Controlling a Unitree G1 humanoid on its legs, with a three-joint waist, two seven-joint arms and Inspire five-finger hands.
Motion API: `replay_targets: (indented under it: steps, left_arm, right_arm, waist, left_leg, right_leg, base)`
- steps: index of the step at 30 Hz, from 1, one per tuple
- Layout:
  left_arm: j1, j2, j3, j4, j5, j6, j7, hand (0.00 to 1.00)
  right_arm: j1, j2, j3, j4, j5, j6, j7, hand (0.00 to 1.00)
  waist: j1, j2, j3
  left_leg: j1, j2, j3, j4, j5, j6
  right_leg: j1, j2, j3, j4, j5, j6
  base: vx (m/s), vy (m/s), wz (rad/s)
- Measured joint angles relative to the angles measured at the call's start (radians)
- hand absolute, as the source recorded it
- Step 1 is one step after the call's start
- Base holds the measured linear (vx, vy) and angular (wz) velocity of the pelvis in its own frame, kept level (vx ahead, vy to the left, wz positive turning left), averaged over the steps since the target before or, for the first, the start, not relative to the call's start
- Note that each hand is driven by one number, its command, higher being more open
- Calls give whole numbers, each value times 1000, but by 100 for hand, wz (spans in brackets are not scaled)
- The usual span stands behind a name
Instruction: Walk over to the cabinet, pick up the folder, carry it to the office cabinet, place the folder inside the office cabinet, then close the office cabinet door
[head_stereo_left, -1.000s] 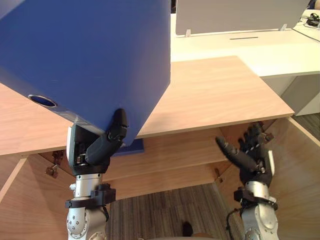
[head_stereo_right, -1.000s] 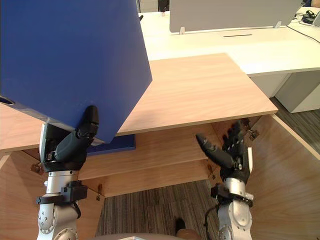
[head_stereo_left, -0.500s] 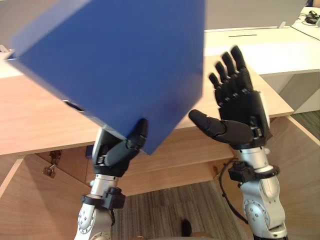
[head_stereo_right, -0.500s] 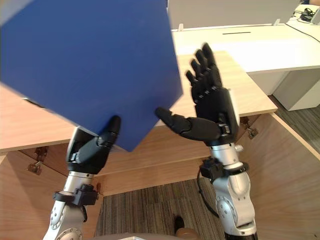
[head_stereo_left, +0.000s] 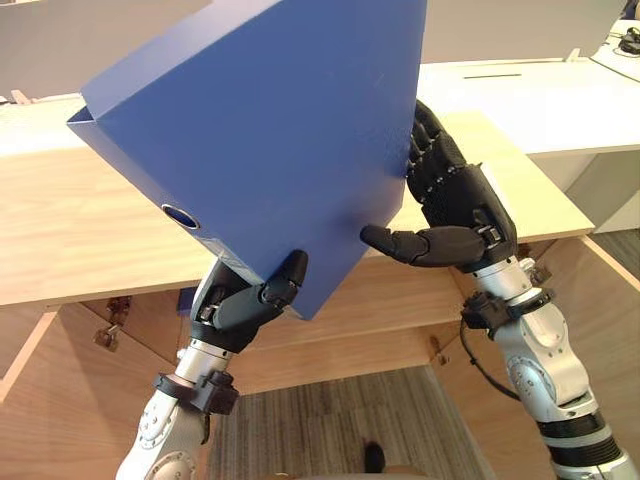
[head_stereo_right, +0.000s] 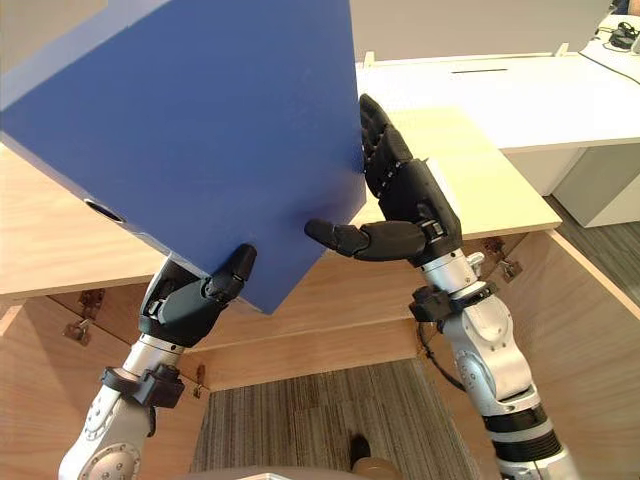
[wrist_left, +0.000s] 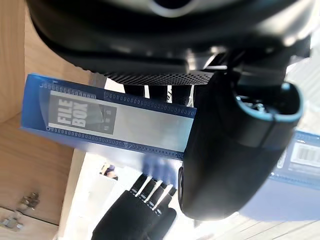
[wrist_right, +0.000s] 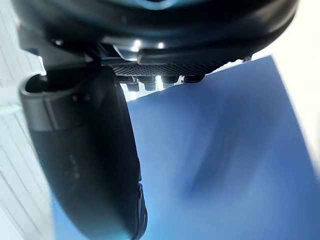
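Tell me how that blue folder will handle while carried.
Probably stiff: the blue folder shows flat faces though tilted and gripped at one lower corner by the left hand. Likely bulky and apt to swing, so the right hand steadying its edge helps. Smooth covers may slip.

Folder (head_stereo_left: 270, 150): far corner cut off by top edge in both eye views; face smeared by blur in right wrist view. Left hand (head_stereo_left: 240, 305): thumb pinches near face, rest out of sight behind folder's near corner. Right hand (head_stereo_left: 460, 205): ends of straight fingers tucked behind folder's right edge. Cabinet top (head_stereo_left: 80, 230): middle hidden behind folder. Blue object (head_stereo_left: 184, 297) under cabinet top, left: mostly hidden behind left hand, cannot tell what. Dark items (head_stereo_left: 628, 40) on far right desk (head_stereo_left: 540, 95): too small to tell, cut by right edge.
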Motion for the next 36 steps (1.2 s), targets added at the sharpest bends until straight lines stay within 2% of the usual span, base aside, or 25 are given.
replay_targets:
  steps: [4, 7, 8, 14, 16, 20, 21, 23, 27, 29, 30, 32, 33, 36]
  left_arm:
    - [-10, 78, -8, -1, -1, 7, -86, 0]
    - [-10, 101, 6, 1, -1, 16, -88, 0]
    - [-10, 109, 8, 1, -1, 17, -88, 0]
    - [-23, 153, 25, 10, -33, 26, -88, 0]
    - [-25, 180, 26, 16, -40, 25, -88, 0]
    - [-26, 182, 27, 16, -37, 24, -88, 0]
    - [-26, 176, 35, 17, -33, 24, -88, 100]
    - [-26, 119, 58, 17, 12, 15, -89, 100]
    - [-23, -52, 96, 2, 150, -36, -91, 100]
    - [-23, -124, 120, 0, 206, -56, -86, 100]
    - [-21, -180, 143, -1, 261, -70, -69, 100]
    - [-12, -243, 173, -1, 321, -85, -35, 100]
    - [5, -306, 211, -1, 358, -93, -6, 100]
    - [42, -409, 251, -2, 436, -140, 62, 100]
  right_arm:
    - [-28, -57, 11, 102, 1, 7, 25, 100]
    - [-40, -93, 35, 126, 3, 7, 43, 100]
    - [-54, -102, 45, 139, 4, 7, 45, 0]
    - [-166, -199, 133, 201, 43, -3, 90, 0]
    - [-189, -210, 158, 224, 61, -3, 94, 0]
    - [-190, -207, 158, 232, 65, -3, 94, 0]
    - [-185, -201, 154, 230, 64, -4, 94, 0]
    - [-135, -147, 106, 197, 55, -3, 87, 0]
    - [-22, 54, 10, 93, -12, 2, 43, 0]
    - [6, 121, -17, 52, -24, 8, 39, 0]
    - [32, 167, -33, 6, -28, 8, 36, 0]
    - [48, 227, -45, -45, -44, 8, 32, 0]
    - [52, 274, -52, -81, -48, 7, 31, 0]
    - [59, 337, -66, -109, -60, 6, 28, 0]
  waist:
    - [1, 3, -3]
    - [1, 16, -17]
    - [1, 19, -20]
    - [0, 19, -31]
    - [2, 19, -34]
    - [11, 19, -35]
    - [12, 19, -35]
    - [19, 18, -36]
    - [33, 16, -37]
    - [41, 16, -39]
    - [46, 16, -39]
    - [50, 15, -39]
    - [54, 15, -40]
    - [61, 7, -44]
  left_leg:
    - [-11, -9, -21, 1, 6, 7]
    - [-15, -13, -26, 0, 7, 8]
    - [-15, -14, -27, 0, 7, 9]
    - [-22, -21, -39, -10, 21, 13]
    - [-21, -24, -44, -18, 28, 12]
    - [-23, -27, -47, -20, 32, 14]
    - [-26, -28, -48, -20, 32, 15]
    - [-30, -28, -57, -21, 35, 15]
    - [-34, -29, -78, -30, 47, 15]
    - [-34, -30, -84, -39, 53, 15]
    - [-34, -30, -90, -42, 57, 14]
    - [-34, -30, -95, -46, 60, 14]
    - [-34, -30, -101, -49, 62, 13]
    - [-35, -31, -119, -55, 68, 13]
  right_leg:
    - [0, -9, -19, 0, 0, 0]
    - [-1, -14, -25, 0, 1, 1]
    - [-1, -15, -26, 0, 1, 1]
    - [-7, -23, -38, 0, 4, 5]
    - [-7, -25, -43, 0, 5, 5]
    - [-7, -30, -47, 0, 8, 6]
    - [-7, -31, -49, 0, 9, 6]
    - [-7, -33, -57, 0, 9, 6]
    - [-6, -36, -76, 0, 9, 6]
    - [-5, -38, -82, 0, 9, 6]
    - [-4, -38, -88, 0, 9, 6]
    - [-2, -39, -93, 0, 9, 6]
    - [0, -39, -99, 0, 9, 6]
    - [5, -41, -115, 0, 7, 6]
  base:
    - [-45, -17, 15]
    - [-36, -5, 6]
    - [-32, -6, 3]
    - [-45, -19, 7]
    - [-43, -22, 7]
    - [-48, -15, 4]
    - [-65, -20, 5]
    - [-47, -22, 13]
    - [-35, -25, 15]
    - [-57, -28, 11]
    - [-51, -25, 13]
    - [-51, -25, 11]
    - [-54, -24, 11]
    - [-51, -24, 18]
